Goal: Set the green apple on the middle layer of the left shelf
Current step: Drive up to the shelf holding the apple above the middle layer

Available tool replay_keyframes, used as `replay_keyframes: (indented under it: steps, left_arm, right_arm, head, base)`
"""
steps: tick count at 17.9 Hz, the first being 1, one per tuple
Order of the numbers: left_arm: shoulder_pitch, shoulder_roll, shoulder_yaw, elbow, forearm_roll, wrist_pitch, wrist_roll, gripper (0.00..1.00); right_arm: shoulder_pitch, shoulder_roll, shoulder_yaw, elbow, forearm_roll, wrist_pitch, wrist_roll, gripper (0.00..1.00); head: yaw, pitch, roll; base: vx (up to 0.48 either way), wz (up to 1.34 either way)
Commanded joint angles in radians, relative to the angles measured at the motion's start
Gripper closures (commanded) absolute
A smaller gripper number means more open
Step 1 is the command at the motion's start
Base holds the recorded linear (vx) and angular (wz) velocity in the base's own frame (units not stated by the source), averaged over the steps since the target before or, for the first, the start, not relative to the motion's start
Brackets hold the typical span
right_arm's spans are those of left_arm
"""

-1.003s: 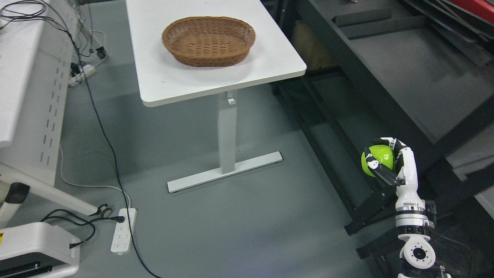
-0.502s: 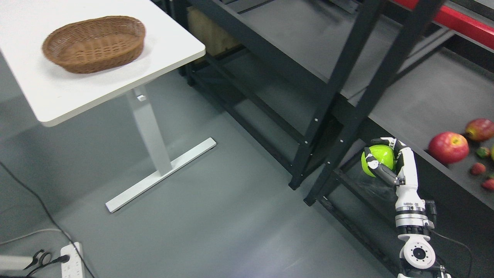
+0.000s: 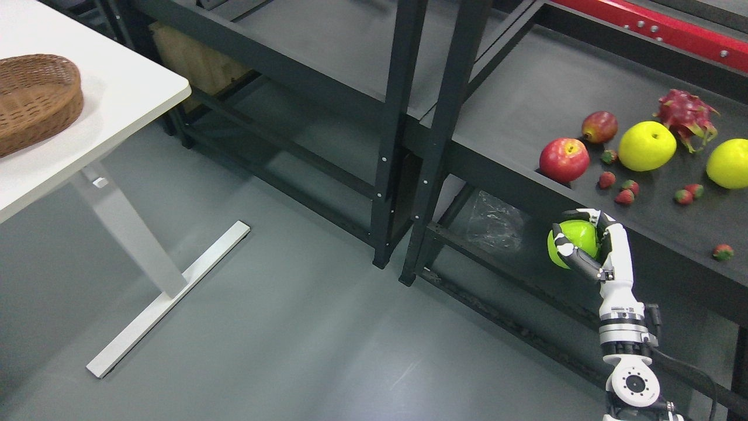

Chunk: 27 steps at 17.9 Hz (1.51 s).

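My right hand [image 3: 578, 245] rises from the lower right with its white and black fingers curled around a green apple [image 3: 574, 241]. It hangs in front of the edge of the right dark shelf [image 3: 526, 111], just below a red apple [image 3: 564, 159]. The left dark shelf [image 3: 327, 41] stands further left, beyond two black uprights; its layer there is bare. My left arm does not show.
On the right shelf lie two yellow apples [image 3: 647, 145], a small red fruit [image 3: 599, 126], a dragon fruit [image 3: 686, 114] and several strawberries [image 3: 624, 197]. A white table [image 3: 117, 99] with a wicker basket [image 3: 35, 99] stands at the left. Grey floor [image 3: 292, 316] spreads between.
The whole picture has swung right: the table and basket slid left, and the shelves and fruit came into view. My right hand stays in the same spot, still holding the green apple.
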Motion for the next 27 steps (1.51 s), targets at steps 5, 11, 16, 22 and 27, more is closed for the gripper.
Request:
replay_keyframes:
  steps: [5, 11, 16, 22, 27]
  left_arm:
    - [0.000, 0.017, 0.000, 0.000, 0.000, -0.001, 0.001, 0.00]
    - [0.000, 0.017, 0.000, 0.000, 0.000, -0.001, 0.001, 0.00]
    - [0.000, 0.017, -0.002, 0.000, 0.000, -0.001, 0.001, 0.00]
    - [0.000, 0.017, -0.002, 0.000, 0.000, -0.001, 0.001, 0.00]
    - [0.000, 0.017, 0.000, 0.000, 0.000, -0.001, 0.001, 0.00]
  right_arm:
    - [-0.008, -0.002, -0.002, 0.001, 0.000, 0.003, 0.001, 0.95]
    - [-0.008, -0.001, -0.002, 0.001, 0.000, 0.003, 0.001, 0.95]
    - [-0.006, -0.001, -0.002, 0.003, 0.000, 0.001, 0.001, 0.95]
    - [-0.006, -0.001, -0.002, 0.004, 0.000, 0.001, 0.001, 0.95]
    - [-0.005, -0.001, -0.002, 0.004, 0.000, -0.001, 0.001, 0.95]
  head:
    - [0.0000, 0.000, 0.000]
    - [0.0000, 0.000, 0.000]
    - [0.0000, 0.000, 0.000]
    - [0.0000, 0.000, 0.000]
    - [0.0000, 0.000, 0.000]
  base:
    - [0.033, -0.42]
    - [0.089, -0.55]
    - [0.075, -0.34]
    - [0.118, -0.23]
    - [0.232, -0.13]
